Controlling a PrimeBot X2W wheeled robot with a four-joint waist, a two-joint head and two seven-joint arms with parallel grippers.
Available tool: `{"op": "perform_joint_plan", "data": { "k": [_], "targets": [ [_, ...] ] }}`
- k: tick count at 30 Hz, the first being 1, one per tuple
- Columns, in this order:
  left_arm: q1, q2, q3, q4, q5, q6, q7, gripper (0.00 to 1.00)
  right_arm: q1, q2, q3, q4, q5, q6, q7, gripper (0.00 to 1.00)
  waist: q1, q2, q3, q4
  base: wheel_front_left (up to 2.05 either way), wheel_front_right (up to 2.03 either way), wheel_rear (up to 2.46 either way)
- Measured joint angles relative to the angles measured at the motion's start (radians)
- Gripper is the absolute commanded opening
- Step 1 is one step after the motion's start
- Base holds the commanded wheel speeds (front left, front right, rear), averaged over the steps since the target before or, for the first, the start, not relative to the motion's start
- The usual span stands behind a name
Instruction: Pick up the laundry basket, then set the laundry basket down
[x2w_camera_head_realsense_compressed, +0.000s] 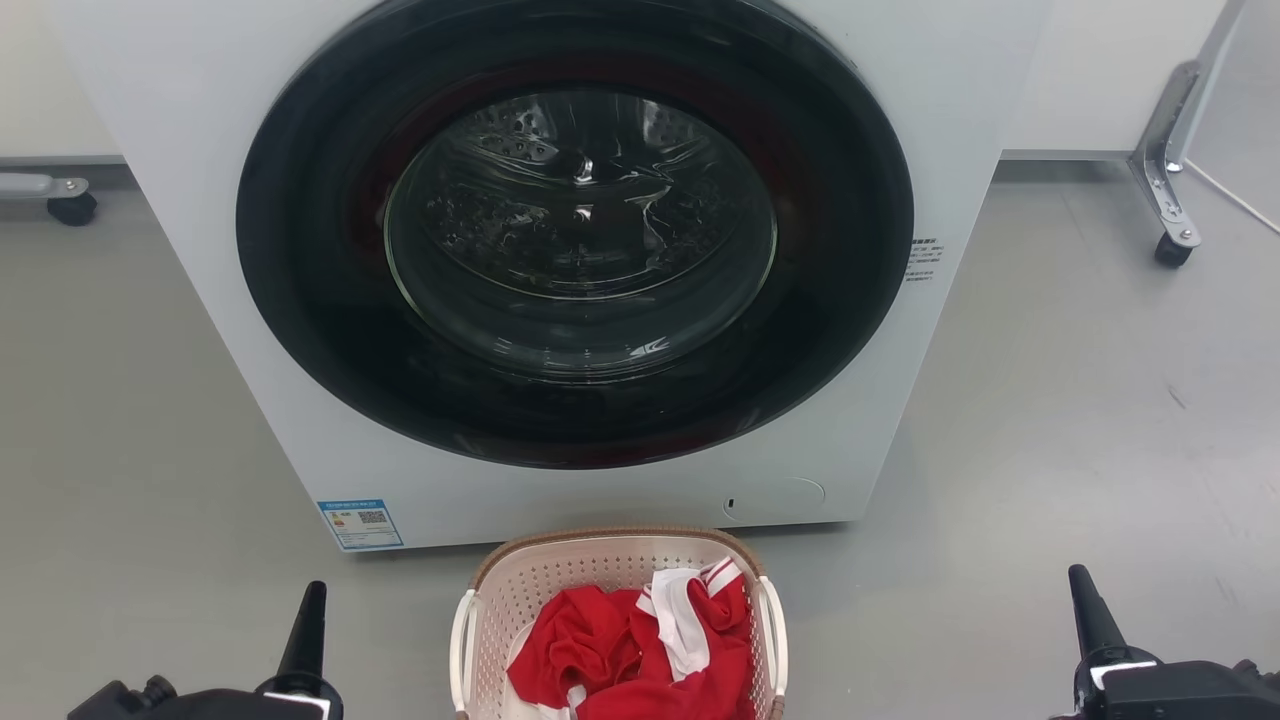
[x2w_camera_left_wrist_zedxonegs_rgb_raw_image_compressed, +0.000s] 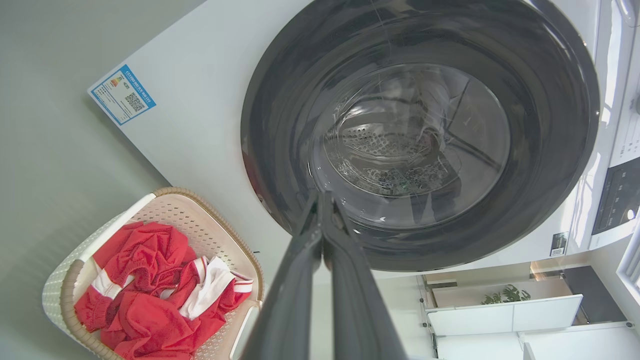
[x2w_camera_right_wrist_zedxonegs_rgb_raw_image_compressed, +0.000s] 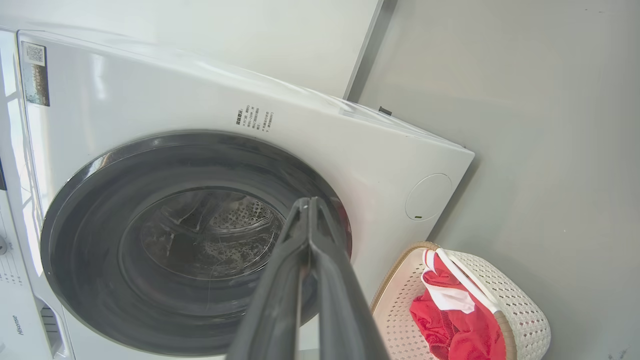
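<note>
Cream perforated plastic laundry basket (x2w_camera_head_realsense_compressed: 600, 570) w/ red-white clothes (x2w_camera_head_realsense_compressed: 620, 650) sat at 6 o'clock, before white washing machine (x2w_camera_head_realsense_compressed: 250, 300). Left gripper (x2w_camera_head_realsense_compressed: 312, 600) at 7, right gripper (x2w_camera_head_realsense_compressed: 1082, 585) at 5: both clenched, seemingly empty, apart from basket.

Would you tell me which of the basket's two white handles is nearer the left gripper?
The left-side handle of the laundry basket; the left gripper is on that side, the right-side handle faces the right gripper.

Laundry basket (x2w_camera_head_realsense_compressed: 540, 585) cream, perforated, brown woven rim; clothes (x2w_camera_head_realsense_compressed: 600, 650) red w/ white stripes; washing machine (x2w_camera_head_realsense_compressed: 180, 200) white, door (x2w_camera_head_realsense_compressed: 300, 300) blk
</note>
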Motion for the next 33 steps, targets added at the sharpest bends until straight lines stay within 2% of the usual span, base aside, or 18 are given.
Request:
{"op": "perform_joint_plan", "data": {
  "k": [21,33],
  "targets": [
    [-0.051,-0.014,0.068,0.032,-0.306,-0.053,0.076,0.0,-0.04,0.009,-0.102,0.025,0.292,0.054,0.075,0.0,0.0,-0.0001,0.001,-0.012,0.0,0.0,0.0],
    [-0.061,-0.016,0.07,0.033,-0.326,-0.06,0.078,0.0,-0.05,0.01,-0.106,0.026,0.3,0.058,0.079,0.0,0.0,0.0,0.001,-0.012,0.0,0.0,0.0]
  ]
}}
